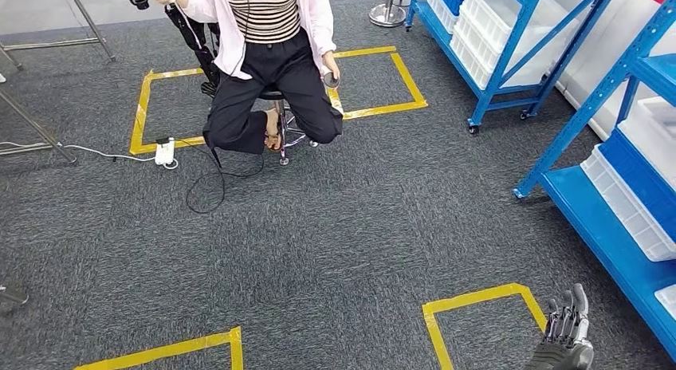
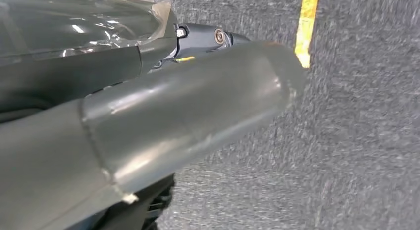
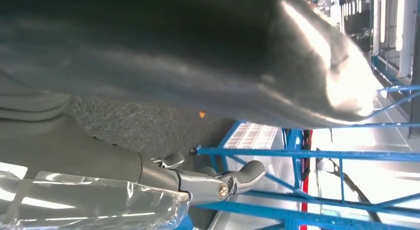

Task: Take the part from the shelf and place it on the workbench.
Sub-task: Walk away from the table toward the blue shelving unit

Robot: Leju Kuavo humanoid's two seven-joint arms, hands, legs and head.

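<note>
A blue shelf (image 1: pixel 599 218) stands at the right edge of the head view, with white bins (image 1: pixel 630 204) on its low board. I cannot make out any single part in them. My right hand (image 1: pixel 567 332) is low at the bottom right, just left of that shelf, fingers stretched forward and holding nothing. In the right wrist view the same hand (image 3: pixel 213 183) has bare fingers, with the blue shelf frame (image 3: pixel 307 153) beyond. My left hand (image 2: pixel 188 116) hangs over grey carpet, thumb straight, nothing in it.
A person (image 1: pixel 267 59) sits on a stool straight ahead. A second blue shelf (image 1: pixel 510 63) with white bins stands at the back right. Yellow tape squares (image 1: pixel 478 300) mark the carpet. A power strip (image 1: pixel 165 151) with cables lies at the left, near metal legs (image 1: pixel 40 131).
</note>
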